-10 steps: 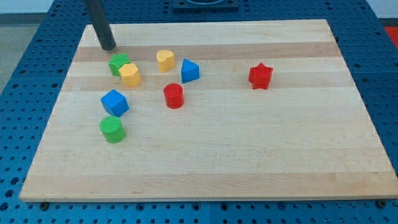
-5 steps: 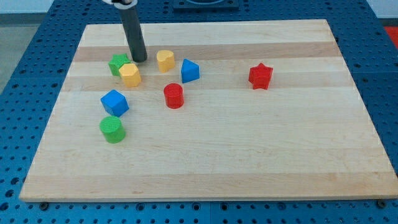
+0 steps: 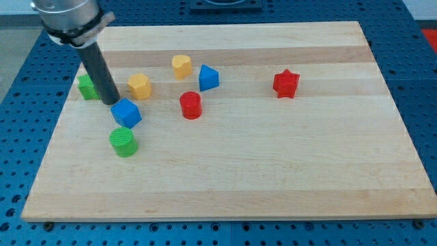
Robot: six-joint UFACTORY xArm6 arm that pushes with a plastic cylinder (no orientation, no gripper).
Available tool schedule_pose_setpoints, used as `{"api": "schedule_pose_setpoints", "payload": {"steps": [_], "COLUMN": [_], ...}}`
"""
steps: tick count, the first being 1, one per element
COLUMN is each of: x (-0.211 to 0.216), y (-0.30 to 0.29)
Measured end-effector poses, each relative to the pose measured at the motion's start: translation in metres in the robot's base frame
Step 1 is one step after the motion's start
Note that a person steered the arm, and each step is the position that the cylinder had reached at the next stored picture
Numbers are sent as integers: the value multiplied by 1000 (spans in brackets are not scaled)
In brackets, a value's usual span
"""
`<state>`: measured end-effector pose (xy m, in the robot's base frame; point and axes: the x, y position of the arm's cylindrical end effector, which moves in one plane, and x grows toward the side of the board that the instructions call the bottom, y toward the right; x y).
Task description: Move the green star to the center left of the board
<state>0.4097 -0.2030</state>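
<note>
Since the earlier frames, the green star (image 3: 87,87) has been shoved from beside the yellow block toward the view's left and now sits near the board's left edge, a bit above the vertical centre. My tip (image 3: 109,100) has swung from the view's top, round the right of the star, and is now planted just right of and slightly below it, apparently touching; the rod hides the star's right side.

Star orientation: no long axis can be made out, and where the points aim cannot be told because the block is half covered.

No jaws are fitted to this rig, so nothing is spread or pinched; only the rod's end bears on the board.

Relative to my tip:
- blue cube (image 3: 126,113): just to the lower right, close, contact cannot be confirmed.
- green cylinder (image 3: 123,142): further toward the view's bottom, below the cube.
- yellow block (image 3: 139,86): near, up and right; it is apart from the star now.
- second yellow block (image 3: 181,65): further up and right.
- blue wedge-like block (image 3: 208,77): right of that one.
- red cylinder (image 3: 190,105): well to the right, about level with my tip.
- red star (image 3: 286,83): well apart, on the right half of the wooden board (image 3: 273,171).
</note>
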Motion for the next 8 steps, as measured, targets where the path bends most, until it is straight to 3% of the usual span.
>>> {"api": "schedule_pose_setpoints", "payload": {"steps": [1,3,8], "x": [1,-26,-97], "y": [36,48,-29]}}
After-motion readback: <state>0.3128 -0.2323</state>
